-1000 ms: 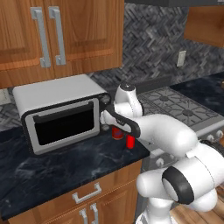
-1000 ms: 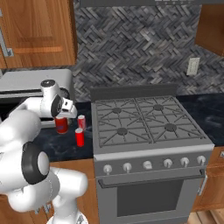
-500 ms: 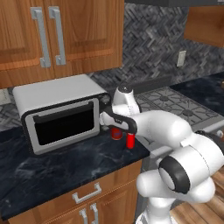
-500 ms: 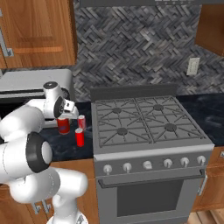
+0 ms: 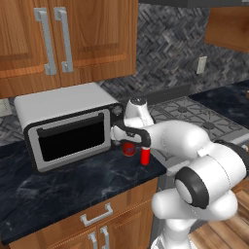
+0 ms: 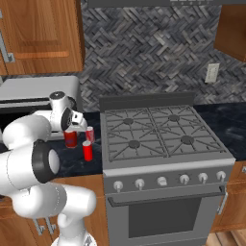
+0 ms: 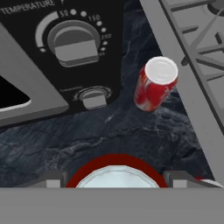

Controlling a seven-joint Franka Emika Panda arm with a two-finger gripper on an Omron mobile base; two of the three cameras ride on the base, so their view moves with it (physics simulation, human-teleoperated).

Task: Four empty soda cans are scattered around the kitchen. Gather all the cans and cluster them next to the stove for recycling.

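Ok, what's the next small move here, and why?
Probably keep the tool closed and lower straight down: its tips seem to clasp the held can, which is still just above the counter beside the stove, near the red-and-white can and the plain red can.

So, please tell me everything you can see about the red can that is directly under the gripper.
The red can is a small plain red cylinder with a pale silver top, looking like painted metal. It is held upright just above the black marbled counter, between the toaster oven and the stove. In the hand view its top sits between the two fingertips of the gripper, whose jaws hold its sides. Two other cans stand close by, apart from it.
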